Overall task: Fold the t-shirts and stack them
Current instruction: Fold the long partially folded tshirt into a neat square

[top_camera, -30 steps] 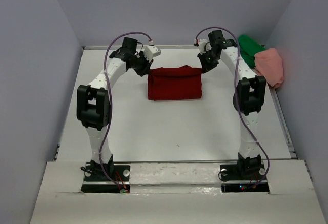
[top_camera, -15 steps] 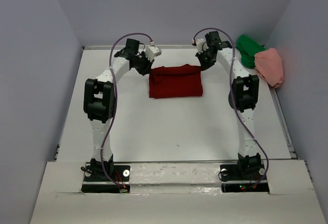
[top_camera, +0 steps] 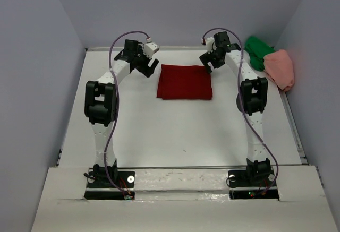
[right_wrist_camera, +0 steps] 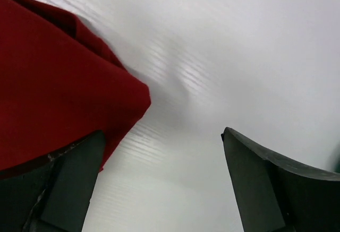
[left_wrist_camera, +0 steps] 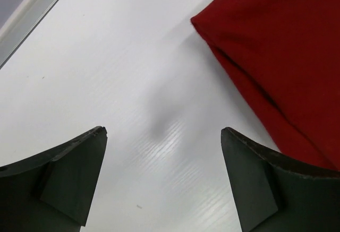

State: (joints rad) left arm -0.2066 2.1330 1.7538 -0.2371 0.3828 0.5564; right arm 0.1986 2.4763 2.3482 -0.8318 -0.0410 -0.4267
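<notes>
The dark red t-shirt [top_camera: 184, 82] lies folded flat as a rectangle at the back middle of the table; its corners show in the wrist views [left_wrist_camera: 276, 46] [right_wrist_camera: 58, 88]. My left gripper [top_camera: 149, 68] hovers just off the shirt's back left corner, open, with only bare table between its fingers [left_wrist_camera: 69, 173]. Off the back right corner my right gripper [top_camera: 208, 65] is open too and holds nothing. A bright green t-shirt [top_camera: 259, 51] and a salmon pink t-shirt [top_camera: 280, 68] lie crumpled together at the back right.
The white table [top_camera: 180, 131] is ringed by grey walls, with a raised edge strip along the back [left_wrist_camera: 32, 14]. Both arm bases [top_camera: 109, 181] [top_camera: 254, 179] stand at the near edge.
Both grippers have let go of the red shirt's back edge and opened. The shirt has dropped flat and now lies a little farther back and smoother.
</notes>
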